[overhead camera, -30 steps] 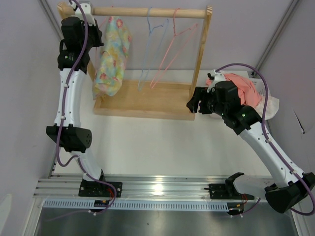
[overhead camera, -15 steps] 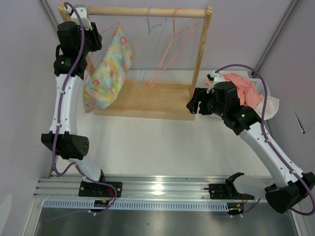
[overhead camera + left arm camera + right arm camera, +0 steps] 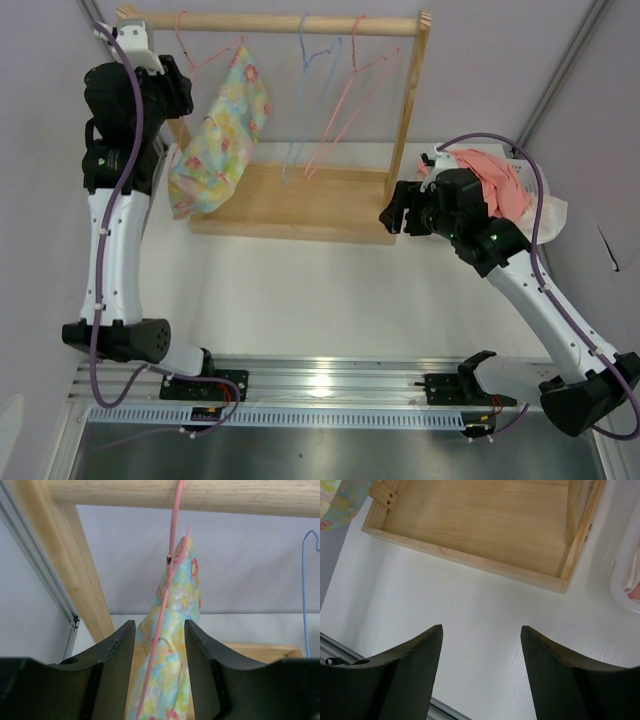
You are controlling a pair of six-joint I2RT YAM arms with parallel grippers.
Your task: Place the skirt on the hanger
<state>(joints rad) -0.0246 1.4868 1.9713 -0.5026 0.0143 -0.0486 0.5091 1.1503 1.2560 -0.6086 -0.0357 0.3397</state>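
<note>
My left gripper stands spread; I see the skirt on the hanger hanging just beyond the gap. Right gripper spread, holding nothing.

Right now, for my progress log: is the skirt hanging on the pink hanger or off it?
On. The skirt drapes from the pink hanger, whose hook sits over the wooden rail.

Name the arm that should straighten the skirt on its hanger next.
Left. The left fingers point at the hanger and skirt under the rod. The right fingers hang open over the table beside the rack, away from both.
</note>
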